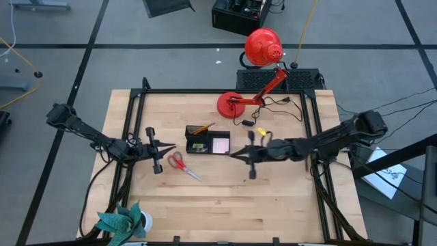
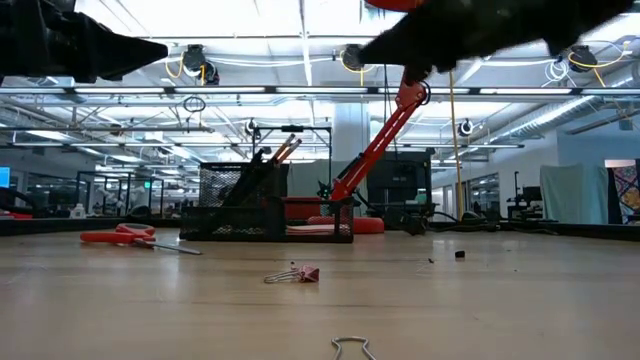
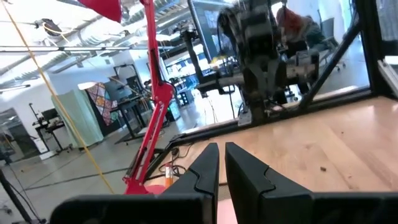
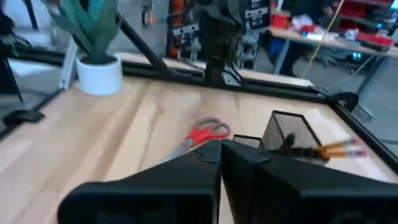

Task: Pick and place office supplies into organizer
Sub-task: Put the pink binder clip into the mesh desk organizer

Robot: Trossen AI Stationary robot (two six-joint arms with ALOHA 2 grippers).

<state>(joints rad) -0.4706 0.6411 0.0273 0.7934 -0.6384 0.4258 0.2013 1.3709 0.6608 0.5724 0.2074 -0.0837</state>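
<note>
The black mesh organizer (image 1: 207, 139) stands mid-table with two orange pencils leaning in it and a pale pink notepad (image 1: 220, 145) in its right part. Red-handled scissors (image 1: 180, 162) lie flat on the table to its near left. My left gripper (image 1: 173, 145) hovers shut just left of the organizer, nothing between its fingers (image 3: 222, 149). My right gripper (image 1: 234, 156) hangs shut above the table just right of the organizer, also empty (image 4: 221, 144), pointing toward the scissors (image 4: 205, 132) and the organizer (image 4: 289, 137).
A red desk lamp (image 1: 263, 48) with its round base (image 1: 232, 104) stands at the far edge, its cord beside it. A teal plant (image 1: 126, 222) sits at the near left corner. Small clips (image 2: 300, 273) lie loose on the wood.
</note>
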